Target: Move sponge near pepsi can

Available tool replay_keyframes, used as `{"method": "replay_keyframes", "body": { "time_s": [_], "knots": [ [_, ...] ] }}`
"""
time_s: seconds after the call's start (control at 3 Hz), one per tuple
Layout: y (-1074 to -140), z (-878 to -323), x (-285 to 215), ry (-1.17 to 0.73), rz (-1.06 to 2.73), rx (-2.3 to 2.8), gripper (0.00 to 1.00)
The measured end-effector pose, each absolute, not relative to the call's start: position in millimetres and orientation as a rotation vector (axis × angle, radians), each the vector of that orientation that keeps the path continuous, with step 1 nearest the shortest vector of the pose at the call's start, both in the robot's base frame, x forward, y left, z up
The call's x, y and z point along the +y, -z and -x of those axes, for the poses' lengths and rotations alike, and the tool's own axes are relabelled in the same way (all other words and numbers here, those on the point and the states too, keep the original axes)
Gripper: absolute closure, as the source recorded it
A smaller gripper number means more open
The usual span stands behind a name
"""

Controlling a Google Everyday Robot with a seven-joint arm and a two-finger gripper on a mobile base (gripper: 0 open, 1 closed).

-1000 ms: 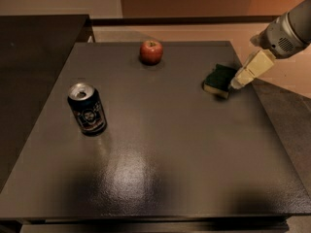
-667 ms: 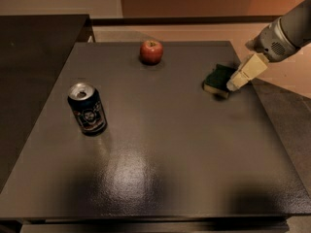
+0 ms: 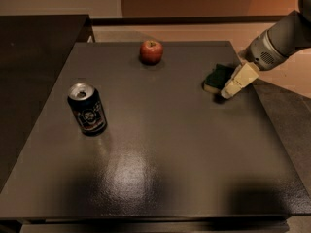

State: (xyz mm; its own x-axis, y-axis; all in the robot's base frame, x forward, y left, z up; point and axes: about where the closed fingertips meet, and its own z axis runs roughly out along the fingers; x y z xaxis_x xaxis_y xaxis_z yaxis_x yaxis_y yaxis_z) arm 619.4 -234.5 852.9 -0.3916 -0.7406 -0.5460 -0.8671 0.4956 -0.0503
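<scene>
The sponge (image 3: 215, 77), dark green on top with a pale yellow base, lies on the dark table (image 3: 160, 149) at the right, near the far edge. The pepsi can (image 3: 88, 109), dark blue and black with a silver top, stands upright at the table's left, far from the sponge. My gripper (image 3: 228, 92), cream-coloured on a grey arm, reaches in from the upper right. Its tip is low at the sponge's right front side, touching or almost touching it.
A red apple (image 3: 151, 52) sits near the table's far edge, between the can and the sponge. A dark counter (image 3: 29, 57) adjoins the table on the left. The table's right edge is close to the right of the sponge.
My gripper has come down and slightly toward the front left, along the sponge's right side. The sponge, can and apple have not moved.
</scene>
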Motion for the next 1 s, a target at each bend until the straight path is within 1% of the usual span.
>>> {"method": "replay_keyframes", "body": {
  "time_s": [0.33,0.67,1.0],
  "knots": [
    [-838.0,-621.0,-230.3,-0.343,1.336,2.249,0.00],
    [-827.9,-622.7,-227.4,-0.349,1.341,2.263,0.19],
    [-827.5,-626.0,-227.5,-0.350,1.334,2.264,0.41]
  ]
}}
